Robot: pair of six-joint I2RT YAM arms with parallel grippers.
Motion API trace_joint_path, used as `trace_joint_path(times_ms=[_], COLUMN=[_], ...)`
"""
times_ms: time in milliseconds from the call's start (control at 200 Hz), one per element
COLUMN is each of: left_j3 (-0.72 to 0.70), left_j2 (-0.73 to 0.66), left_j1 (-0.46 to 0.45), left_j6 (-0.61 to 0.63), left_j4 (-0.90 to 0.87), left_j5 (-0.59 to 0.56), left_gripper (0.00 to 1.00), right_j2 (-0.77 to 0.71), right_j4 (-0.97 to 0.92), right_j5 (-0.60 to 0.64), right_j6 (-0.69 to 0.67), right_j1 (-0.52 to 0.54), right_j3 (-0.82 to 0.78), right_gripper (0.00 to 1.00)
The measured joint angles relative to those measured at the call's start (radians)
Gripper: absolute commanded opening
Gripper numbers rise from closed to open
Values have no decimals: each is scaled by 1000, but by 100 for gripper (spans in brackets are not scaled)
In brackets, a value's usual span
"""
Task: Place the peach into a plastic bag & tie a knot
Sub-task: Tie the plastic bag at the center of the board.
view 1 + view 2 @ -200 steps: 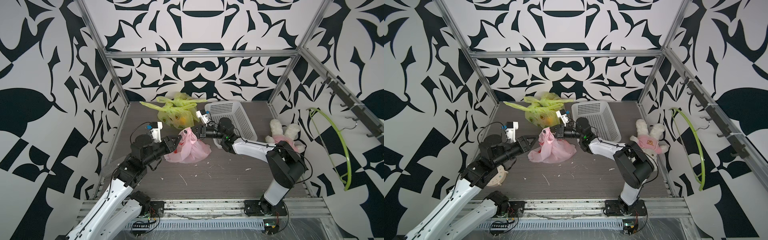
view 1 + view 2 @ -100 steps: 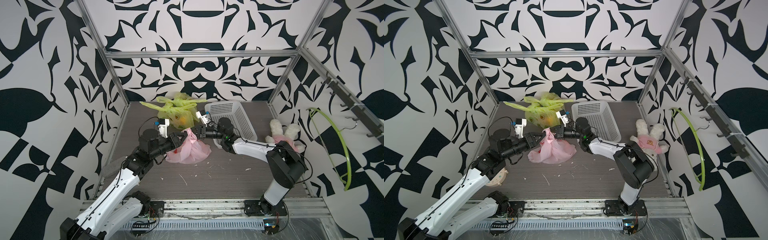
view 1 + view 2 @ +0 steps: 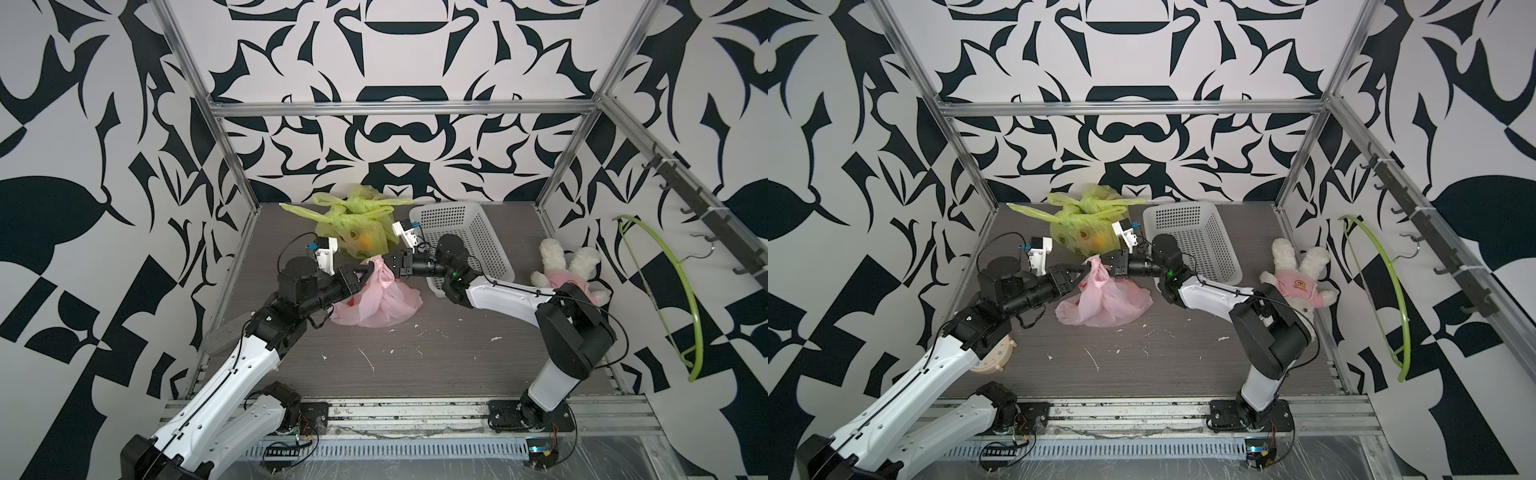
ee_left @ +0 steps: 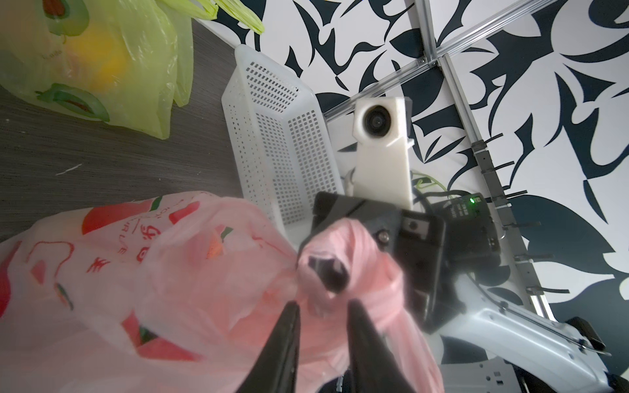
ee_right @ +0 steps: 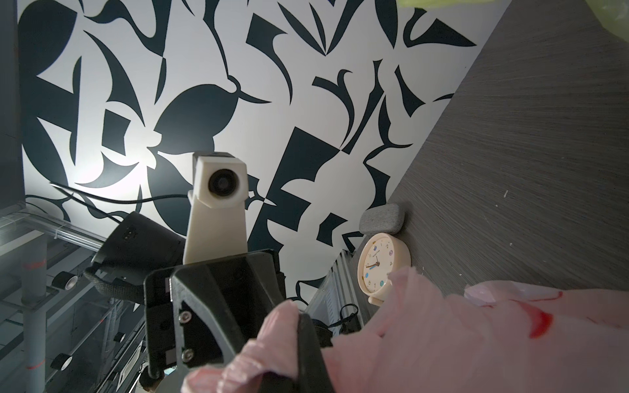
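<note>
Pink bag (image 3: 376,297): its body lies slumped on the desk (image 3: 436,357) around the middle, just on the near side of the green bag (image 3: 353,230) and left of the white basket (image 3: 469,237). Its twisted top is drawn up between the two grippers.
Peach: cannot be made out through the printed plastic.
Left gripper (image 4: 323,306): reaches in from the left — jaws a little apart with twisted pink plastic between them; whether they pinch it cannot be told.
Right gripper (image 3: 388,264): comes in from the right, closed on the bag's top, a pink strand wound round its tip.
Elsewhere: plush rabbit (image 3: 569,270) at the right edge, clock (image 3: 998,359) by the left wall — both well apart from the bag.
</note>
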Motion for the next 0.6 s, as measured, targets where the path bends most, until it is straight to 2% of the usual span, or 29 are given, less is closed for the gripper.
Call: trace_joint_path(times_ms=[395,515,600], left_j3=[2,2,2], left_j2=[25,40,42], left_j1=[4,5,7], left_j6=[-17,-22,-27], left_j4=[23,28,25], left_j5=[9,14,13], left_gripper=[26,20,11], right_j2=[-8,-8,-9], right_j4=[-46,-53,-52], right_j5=[0,2,3], right_j6=[-24,-31,-35], right_j1=[10,10,10], right_j3=[0,0,0], right_gripper=[0,0,0])
